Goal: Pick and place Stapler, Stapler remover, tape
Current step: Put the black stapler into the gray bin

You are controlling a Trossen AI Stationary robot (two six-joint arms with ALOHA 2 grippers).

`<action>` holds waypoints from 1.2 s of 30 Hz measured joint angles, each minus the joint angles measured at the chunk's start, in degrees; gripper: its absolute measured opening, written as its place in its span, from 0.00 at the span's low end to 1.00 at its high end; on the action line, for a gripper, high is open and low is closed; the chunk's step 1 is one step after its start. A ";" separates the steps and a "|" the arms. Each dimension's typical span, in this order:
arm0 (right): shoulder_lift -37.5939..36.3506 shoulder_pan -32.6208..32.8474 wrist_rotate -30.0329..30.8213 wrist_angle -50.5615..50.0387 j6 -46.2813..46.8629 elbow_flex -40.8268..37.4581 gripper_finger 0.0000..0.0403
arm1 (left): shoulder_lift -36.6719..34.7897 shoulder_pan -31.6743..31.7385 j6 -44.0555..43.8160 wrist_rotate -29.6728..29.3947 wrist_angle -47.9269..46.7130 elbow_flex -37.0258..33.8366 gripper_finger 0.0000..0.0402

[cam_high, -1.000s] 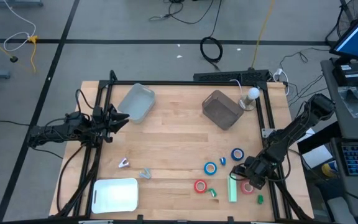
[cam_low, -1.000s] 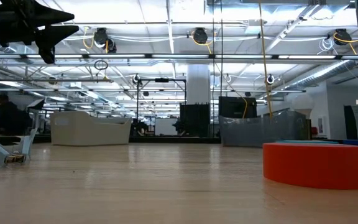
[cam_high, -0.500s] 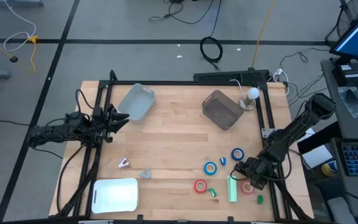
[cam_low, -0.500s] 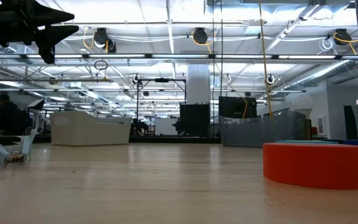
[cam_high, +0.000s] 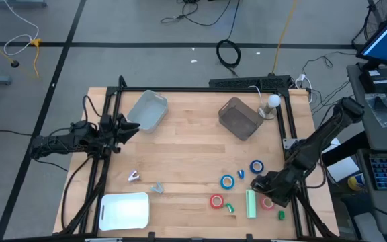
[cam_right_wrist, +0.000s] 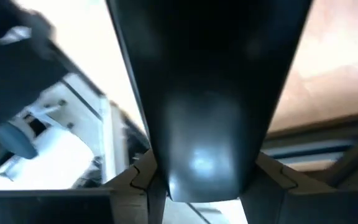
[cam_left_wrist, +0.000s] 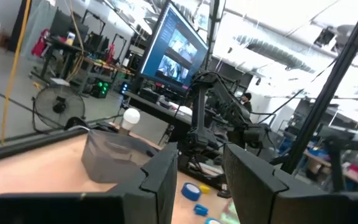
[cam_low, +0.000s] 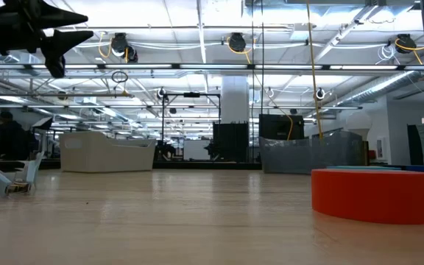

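Since both arms sit at opposite ends of the counter (cam_high: pixel 187 151), I start with the big picture: the left arm waits over the left edge, its left gripper (cam_high: pixel 134 126) spread with nothing between the fingers, which the left wrist view confirms.

The right arm reaches in from the right side, and its right gripper (cam_high: pixel 266 189) is low over the front right corner. From these views I cannot tell whether that gripper is spread or pinching anything; its own camera is blocked by something dark.

At the back stand a clear bin (cam_high: pixel 146 111) and a dark bin (cam_high: pixel 240 119), and a white tray (cam_high: pixel 125 210) lies front left.

The green stapler (cam_high: pixel 250 204) lies just beside the right gripper. I judge it stiff and the heaviest piece, best taken across its narrow sides near the middle.

The tape is four small rolls: a blue roll (cam_high: pixel 228 181), a second blue roll (cam_high: pixel 256 166), a red roll (cam_high: pixel 216 201), and a second red roll (cam_high: pixel 268 204) partly under the right gripper. They look light and rigid but likely to skid, so I would pinch across the outer rim.

A small pale item (cam_high: pixel 134 177) near the tray may be the stapler remover; it is too small to tell.
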 joint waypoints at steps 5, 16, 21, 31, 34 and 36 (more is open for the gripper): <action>-0.10 0.00 4.97 -3.17 -0.09 3.92 0.35 | 0.01 -0.01 -5.03 0.00 0.25 0.00 0.34; 1.98 -5.71 11.75 -3.68 -8.14 7.25 0.35 | 0.01 -0.02 -10.13 -2.34 4.00 -0.01 0.34; 4.94 -12.64 13.74 -4.09 -18.23 9.91 0.35 | 0.64 -0.02 -10.85 -3.45 4.12 0.01 0.34; 13.45 -27.64 19.74 -5.40 -43.27 19.06 0.35 | 11.84 -0.07 -11.51 -2.66 12.75 0.00 0.34; 17.71 -31.35 21.42 -5.54 -52.11 23.29 0.35 | 16.83 -0.07 -11.06 -0.54 17.78 0.00 0.34; 20.91 -33.53 22.61 -6.52 -58.30 26.47 0.35 | 19.99 -0.07 -10.97 1.36 21.19 0.01 0.34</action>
